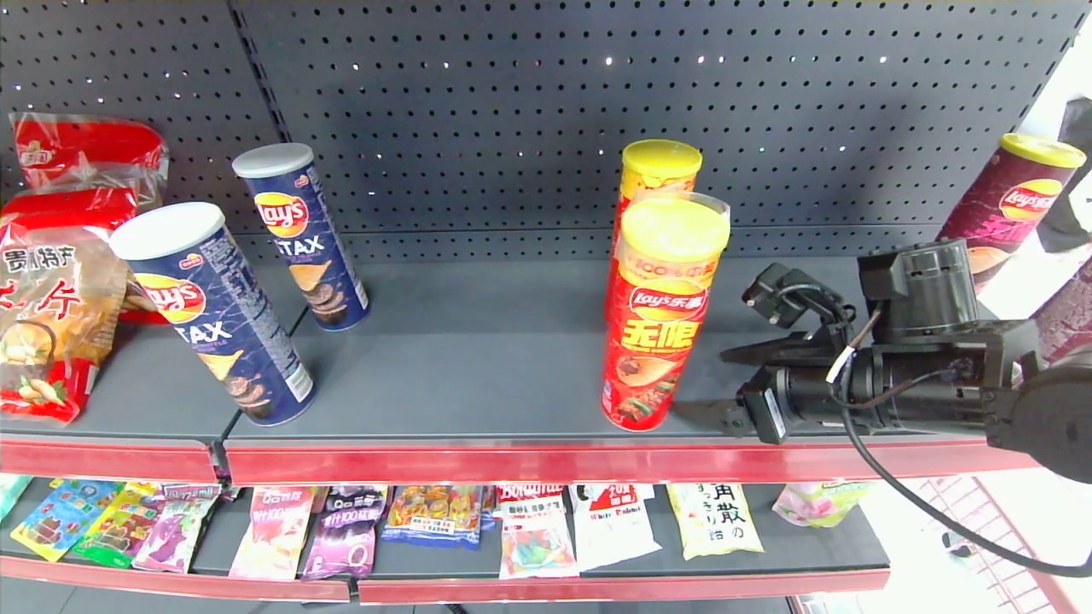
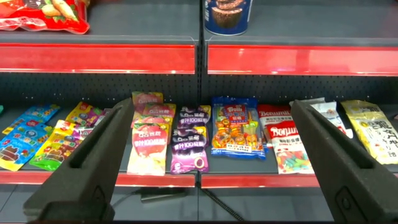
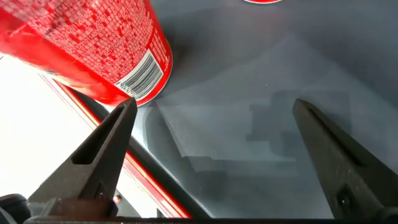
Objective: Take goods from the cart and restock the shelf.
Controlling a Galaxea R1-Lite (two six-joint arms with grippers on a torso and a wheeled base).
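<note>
A red chip can with a yellow lid (image 1: pixel 653 315) stands upright near the front edge of the grey upper shelf (image 1: pixel 478 350), with a second one like it (image 1: pixel 657 170) right behind. My right gripper (image 1: pixel 704 384) lies just right of the front can, open, fingers pointing at its base and holding nothing. In the right wrist view the can (image 3: pixel 81 43) is off to one side of the open right gripper (image 3: pixel 214 107), outside its fingers. My left gripper (image 2: pixel 212 106) is open and empty, facing the lower shelf's snack packs (image 2: pixel 233 127).
Two blue cans (image 1: pixel 303 239) (image 1: pixel 217 315) lean on the shelf's left half, beside red snack bags (image 1: pixel 55 281). A maroon can (image 1: pixel 1015 200) leans at the far right. Bare shelf lies between the blue and red cans. Flat sachets (image 1: pixel 435 516) line the lower shelf.
</note>
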